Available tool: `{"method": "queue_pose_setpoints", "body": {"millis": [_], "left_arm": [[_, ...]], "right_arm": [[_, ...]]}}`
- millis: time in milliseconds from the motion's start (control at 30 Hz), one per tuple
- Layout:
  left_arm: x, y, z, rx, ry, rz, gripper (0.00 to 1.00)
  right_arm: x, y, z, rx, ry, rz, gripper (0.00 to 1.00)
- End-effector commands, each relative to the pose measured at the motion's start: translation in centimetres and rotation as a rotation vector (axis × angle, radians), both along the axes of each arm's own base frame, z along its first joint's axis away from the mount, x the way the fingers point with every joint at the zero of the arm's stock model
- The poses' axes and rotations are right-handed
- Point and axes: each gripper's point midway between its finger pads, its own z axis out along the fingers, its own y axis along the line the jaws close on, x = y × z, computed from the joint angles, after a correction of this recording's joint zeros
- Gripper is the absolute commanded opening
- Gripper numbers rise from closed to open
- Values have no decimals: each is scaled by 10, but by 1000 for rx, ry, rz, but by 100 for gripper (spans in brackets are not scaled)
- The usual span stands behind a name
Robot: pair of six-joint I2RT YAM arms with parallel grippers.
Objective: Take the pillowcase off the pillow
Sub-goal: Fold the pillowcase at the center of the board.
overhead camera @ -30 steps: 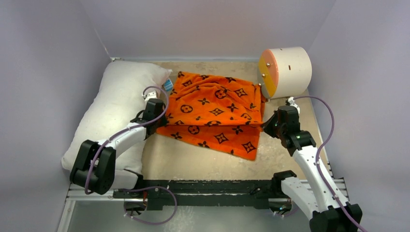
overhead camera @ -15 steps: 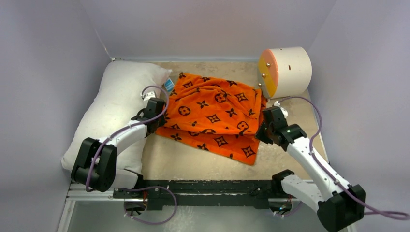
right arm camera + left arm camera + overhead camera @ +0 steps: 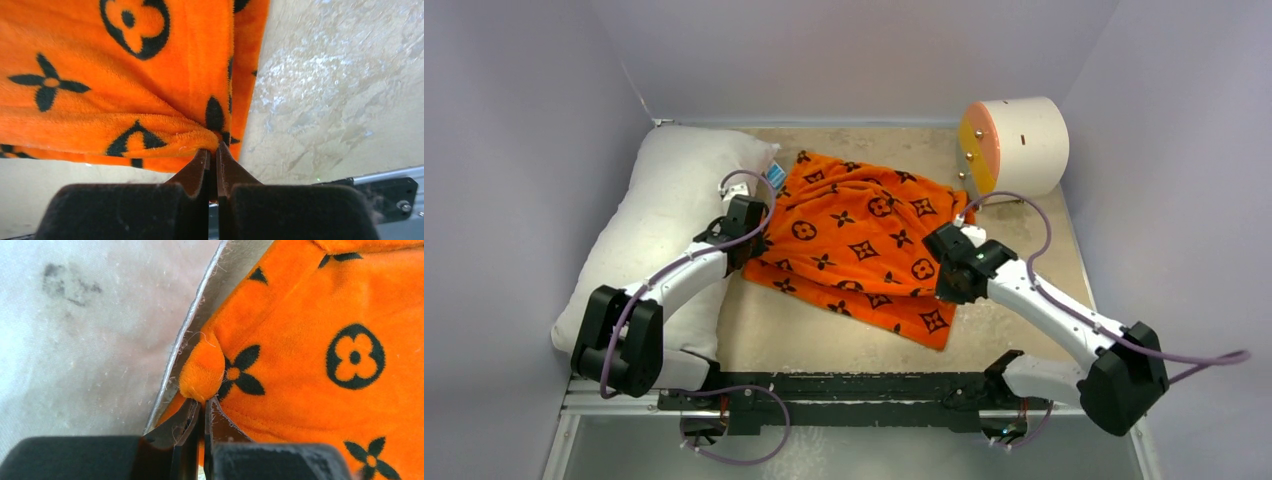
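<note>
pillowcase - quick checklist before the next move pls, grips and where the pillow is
1. Left pincer shut on the pillowcase edge: ok.
2. Right pincer shut on a fold at the opposite edge: ok.
3. Only fabric between the jaws: ok in both wrist views.
4. Pillow out of the pillowcase: ok, it lies bare and white to the left.
5. Pillowcase fully apart from the pillow: cannot tell, their edges meet beside the left pincer.
</note>
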Motion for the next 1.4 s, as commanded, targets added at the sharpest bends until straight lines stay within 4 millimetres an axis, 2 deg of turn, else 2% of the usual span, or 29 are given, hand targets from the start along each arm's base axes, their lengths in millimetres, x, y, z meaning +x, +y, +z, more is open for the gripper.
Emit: {"method": "queue_pose_setpoints", "body": {"millis": [0,267,433,567,733,867,1000,1167,1367], "left_arm": [[4,4,10,25,2,-19,0],[-5,6,0,20,36,-30,0],[-4,14,2,21,43,-26,0],[-1,18,8,13,36,-23,0],[-2,23,14,20,35,-25,0],[-5,29,15,24,42,-15,0],[-9,35,17,23,40,-6,0],[-11,35,15,15,49,-9,0],[-9,33,14,8,51,-19,0]], "right_arm": [[-20,-3,3,-141,65,29,0],[-51,34,-14,-99,170,256,0],[-67,49,-3,-85,178,370,0],[-77,55,14,-68,169,432,0],[-85,51,35,-98,141,460,0],[-89,62,47,-52,108,499,0],[-98,69,42,-82,125,554,0],[-108,87,38,-124,124,619,0],[-105,87,35,-132,102,565,0]]}}
